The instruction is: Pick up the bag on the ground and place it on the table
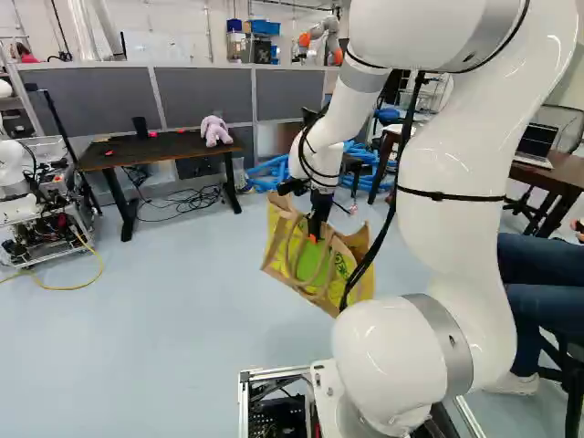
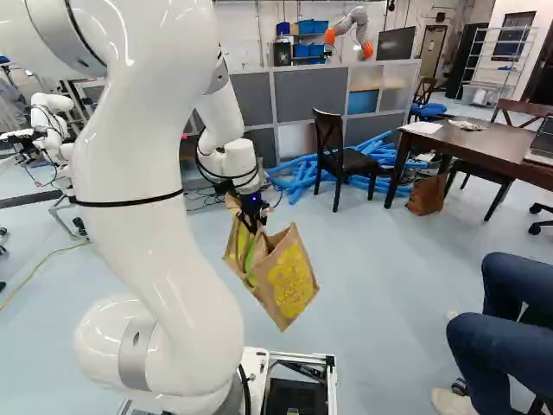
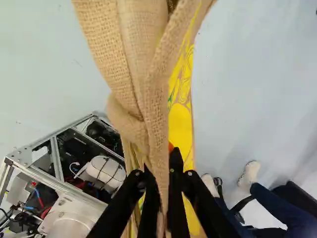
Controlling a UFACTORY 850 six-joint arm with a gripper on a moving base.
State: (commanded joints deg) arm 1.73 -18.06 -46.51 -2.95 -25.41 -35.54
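Note:
My gripper (image 1: 315,233) hangs from the wrist near the middle of the left base view, at the top of a tan and yellow bag (image 1: 342,265). The bag dangles tilted above the floor, its looped handles showing. In the wrist view the gripper (image 3: 164,186) is shut on the bag's burlap fabric (image 3: 158,119), pinched between both fingers. A dark table (image 1: 151,153) stands farther off at the left of the left base view, with a purple plush toy (image 1: 215,130) on it.
Another robot (image 1: 18,201) stands at the far left. A brown table (image 2: 475,147), a black chair (image 2: 333,151) and blue tubes (image 2: 298,177) are to the right. A seated person's legs (image 2: 510,320) are close on the right. Cables (image 1: 187,203) lie under the dark table.

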